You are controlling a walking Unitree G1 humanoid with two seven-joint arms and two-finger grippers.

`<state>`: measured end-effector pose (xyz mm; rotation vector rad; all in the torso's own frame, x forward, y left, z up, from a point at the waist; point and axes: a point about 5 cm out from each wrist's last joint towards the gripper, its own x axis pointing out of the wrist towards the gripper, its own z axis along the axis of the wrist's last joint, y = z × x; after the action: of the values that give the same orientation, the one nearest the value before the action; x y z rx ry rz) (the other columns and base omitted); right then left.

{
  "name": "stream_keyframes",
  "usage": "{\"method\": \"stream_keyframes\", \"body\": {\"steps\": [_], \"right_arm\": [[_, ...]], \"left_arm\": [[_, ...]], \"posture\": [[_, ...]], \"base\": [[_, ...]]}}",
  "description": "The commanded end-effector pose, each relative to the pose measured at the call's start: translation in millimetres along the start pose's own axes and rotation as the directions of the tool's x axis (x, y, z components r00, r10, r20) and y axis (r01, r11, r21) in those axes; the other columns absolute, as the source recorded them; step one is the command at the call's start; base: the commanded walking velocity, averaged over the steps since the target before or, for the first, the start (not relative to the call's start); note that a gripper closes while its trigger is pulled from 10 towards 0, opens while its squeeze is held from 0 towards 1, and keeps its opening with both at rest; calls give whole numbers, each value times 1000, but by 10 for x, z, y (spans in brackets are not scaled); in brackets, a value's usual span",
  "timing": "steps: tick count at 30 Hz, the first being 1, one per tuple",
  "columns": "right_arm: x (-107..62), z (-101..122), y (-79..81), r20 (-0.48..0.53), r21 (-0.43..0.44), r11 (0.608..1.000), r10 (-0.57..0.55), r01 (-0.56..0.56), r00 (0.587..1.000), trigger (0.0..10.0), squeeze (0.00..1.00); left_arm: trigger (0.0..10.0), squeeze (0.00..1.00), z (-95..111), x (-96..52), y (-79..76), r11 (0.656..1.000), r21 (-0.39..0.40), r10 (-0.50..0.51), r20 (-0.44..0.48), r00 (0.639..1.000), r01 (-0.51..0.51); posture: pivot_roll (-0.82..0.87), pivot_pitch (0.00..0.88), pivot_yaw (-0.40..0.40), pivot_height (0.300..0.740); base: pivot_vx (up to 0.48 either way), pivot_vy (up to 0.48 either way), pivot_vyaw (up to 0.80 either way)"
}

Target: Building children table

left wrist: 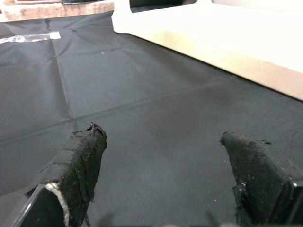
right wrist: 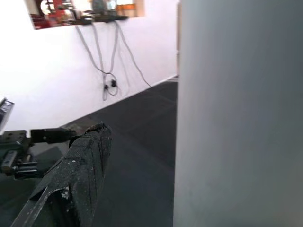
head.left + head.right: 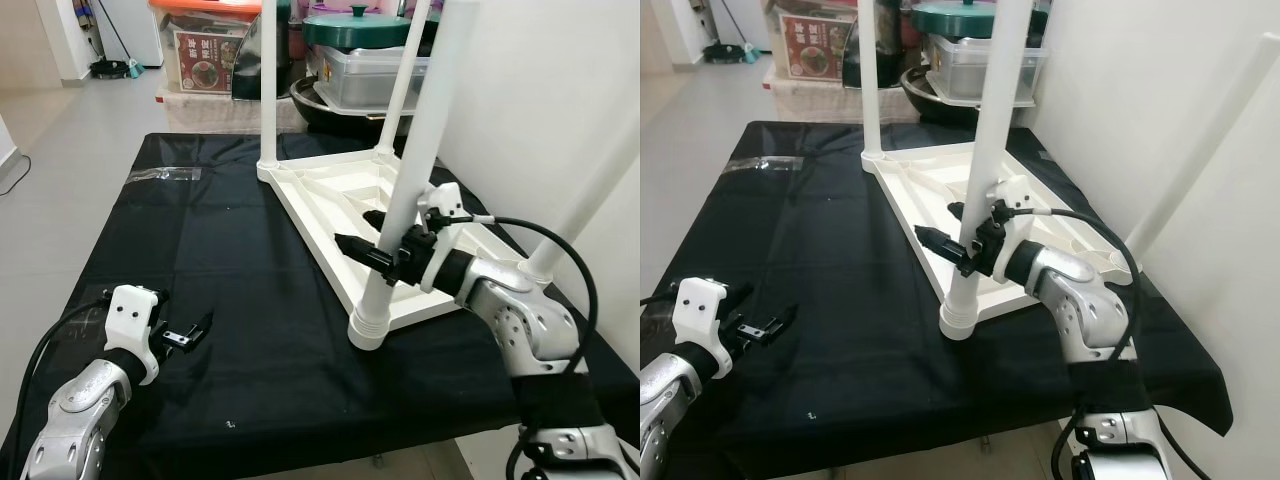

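A white children's table (image 3: 322, 222) lies upside down on the black cloth (image 3: 200, 250), with several white legs standing up from it. My right gripper (image 3: 360, 232) is open around the nearest leg (image 3: 408, 185), low on it, one black finger on each side. In the right wrist view that leg (image 2: 236, 113) stands close beside one finger (image 2: 75, 175), with a gap between them. My left gripper (image 3: 185, 325) is held open and empty well above the cloth at the near left, well away from the table; its fingers (image 1: 78, 163) frame bare cloth.
A strip of clear tape is stuck at the cloth's far left. Behind the table stand a printed storage box (image 3: 205, 55), a green-lidded pot (image 3: 355, 28) and a metal pan. A white wall (image 3: 540, 90) runs along the right; tiled floor lies to the left.
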<state>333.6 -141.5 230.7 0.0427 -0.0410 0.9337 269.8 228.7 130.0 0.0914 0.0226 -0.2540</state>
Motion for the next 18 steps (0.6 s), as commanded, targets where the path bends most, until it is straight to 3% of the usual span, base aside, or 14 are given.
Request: {"method": "stream_keyframes", "body": {"steps": [1, 3, 4, 6, 7, 8, 10, 11, 12, 13, 14, 15, 16, 18], "right_arm": [[85, 30, 55, 15, -15, 999, 51, -50, 999, 9804, 0], [99, 30, 59, 18, -18, 998, 60, -60, 998, 9373, 0], [109, 31, 63, 22, -20, 997, 70, -69, 997, 8039, 0], [115, 29, 61, 25, -23, 996, 82, -81, 996, 8039, 0], [125, 5, 41, 19, -24, 998, 64, -63, 998, 0, 0], [132, -14, 27, 14, -25, 999, 48, -48, 999, 0, 0], [142, -168, -119, -67, -70, 990, -130, 125, 989, 0, 0], [142, -168, -119, -67, -70, 990, -130, 125, 989, 0, 0], [122, -257, -233, -105, -58, 953, -303, 298, 947, 0, 0], [74, -331, -334, -118, -38, 882, -471, 470, 874, 0, 0], [74, -331, -334, -118, -38, 882, -471, 470, 874, 0, 0], [35, -373, -388, -126, -17, 823, -565, 568, 815, 0, 0], [-53, -448, -437, -160, -9, 718, -688, 696, 708, 0, 0], [-188, -535, -467, -202, -18, 565, -810, 825, 551, 0, 0]], "left_arm": [[10000, 0, -16, -30, -8, 1000, 24, -12, -13, 1000, 13], [10000, 0, -17, -30, -11, 1000, 24, -14, -13, 1000, 15], [10000, 0, -17, -29, -14, 1000, 24, -16, -13, 1000, 17], [10000, 0, -17, -28, -16, 1000, 24, -18, -13, 1000, 18], [10000, 0, -16, -24, -15, 999, 25, -19, -12, 1000, 20], [10000, 0, -15, -22, -14, 999, 26, -20, -12, 1000, 20], [10000, 0, -15, -18, -14, 999, 28, -22, -12, 1000, 22], [10000, 0, -15, -18, -14, 999, 28, -22, -12, 1000, 22], [10000, 0, -19, -15, -20, 999, 28, -24, -13, 1000, 24], [10000, 0, -24, -14, -28, 999, 27, -26, -13, 1000, 26], [10000, 0, -24, -14, -28, 999, 27, -26, -13, 1000, 26], [10000, 0, -26, -13, -34, 999, 27, -27, -13, 1000, 28], [10000, 0, -30, -10, -45, 999, 25, -30, -14, 999, 31], [10000, 0, -34, -5, -56, 999, 24, -34, -14, 999, 34]], "posture": [[110, 0, -126, 740], [110, 0, -126, 740], [112, 0, -126, 740], [112, 0, -126, 740], [110, 0, -126, 740], [110, 0, -126, 740], [109, 0, -126, 740], [109, 0, -126, 740], [107, 0, -125, 740], [102, 0, -123, 740], [102, 0, -123, 740], [101, 0, -121, 740], [99, 0, -117, 740], [93, 0, -112, 740]], "base": [[0, 0, 0], [0, 0, 0], [0, 0, 0], [0, 0, 0], [0, 0, 0], [0, 0, 0], [0, 0, 0], [0, 0, 0], [0, 0, 0], [0, 0, 0], [0, 0, 0], [0, 0, 0], [0, 0, 0], [0, 0, 0]]}}
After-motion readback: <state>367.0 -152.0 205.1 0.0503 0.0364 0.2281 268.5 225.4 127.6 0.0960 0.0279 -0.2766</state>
